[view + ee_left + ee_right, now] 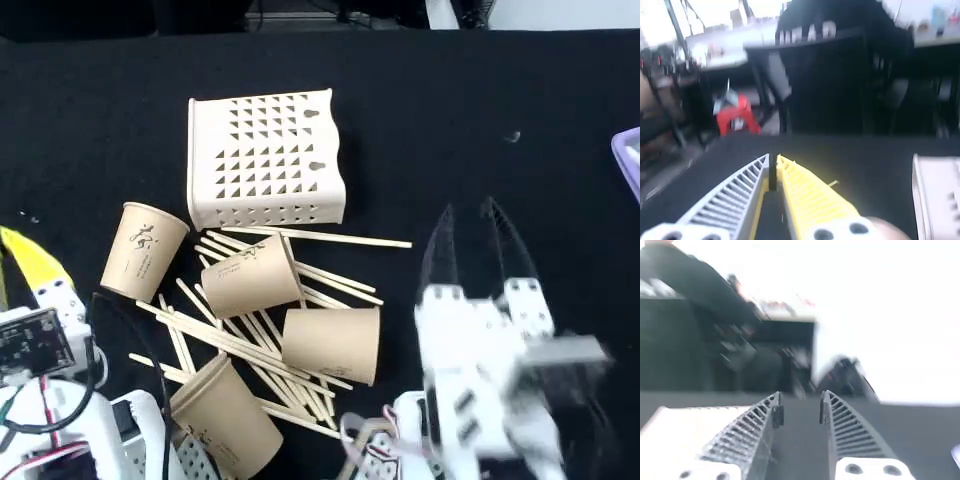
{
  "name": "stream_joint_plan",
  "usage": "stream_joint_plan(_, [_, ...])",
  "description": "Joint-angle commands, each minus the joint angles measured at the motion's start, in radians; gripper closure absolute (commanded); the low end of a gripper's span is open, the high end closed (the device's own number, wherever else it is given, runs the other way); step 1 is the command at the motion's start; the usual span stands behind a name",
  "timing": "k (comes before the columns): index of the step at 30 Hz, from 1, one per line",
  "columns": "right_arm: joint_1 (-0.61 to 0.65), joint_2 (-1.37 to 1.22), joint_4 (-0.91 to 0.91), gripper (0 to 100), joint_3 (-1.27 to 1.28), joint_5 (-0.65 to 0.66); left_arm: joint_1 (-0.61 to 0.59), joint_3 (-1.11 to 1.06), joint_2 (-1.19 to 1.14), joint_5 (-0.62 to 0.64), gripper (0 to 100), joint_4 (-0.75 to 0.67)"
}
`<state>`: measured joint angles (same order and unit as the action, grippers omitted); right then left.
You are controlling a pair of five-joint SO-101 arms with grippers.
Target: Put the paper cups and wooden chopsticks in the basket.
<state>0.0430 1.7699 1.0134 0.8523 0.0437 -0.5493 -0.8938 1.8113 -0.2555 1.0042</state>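
I see the white basket [266,160] lying on the black bench [480,110] with a wall of triangular cut-outs facing up. None of the task's things are in it.

Four paper cups lie tipped over on the arms' side of the basket:
- The first cup [145,251] is just off the basket's corner on the left arm's side.
- The second cup [252,276] is close below the basket's near edge.
- The third cup [333,345] and the fourth cup [225,416] are farther from the basket.

Three cups show a small dark printed mark that is too small for me to read.

The wooden chopsticks [250,340] are strewn under and between the cups. One stray stick [330,237] lies just along the basket's near edge.

My right tool [468,206] hangs over bare bench off the basket's right-arm side. Its jaws are parted with nothing between them.

My left tool [772,162] sits well away from the basket, beyond the first cup. Its white and yellow fingers [805,195] are pressed together on nothing.

Pale lettering on a person's dark top [805,32] in the room behind is too smeared to read.
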Motion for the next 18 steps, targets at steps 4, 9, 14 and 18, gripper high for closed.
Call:
stream_joint_plan(4, [0.112,-0.418,0.120,86.1,-0.417,0.006,0.122,0.025,-0.420,-0.003,80,-0.114])
stream_joint_plan(9, [0.109,-0.769,0.071,86.4,-0.475,0.002,0.205,0.197,-0.904,0.014,80,-0.141])
stream_joint_plan(14, [0.107,-1.023,-0.078,86.4,-0.381,0.002,0.280,0.496,-1.347,0.161,73,-0.132])
stream_joint_plan(18, [0.106,-1.135,-0.224,86.4,-0.240,0.002,0.318,0.776,-1.611,0.221,72,-0.049])
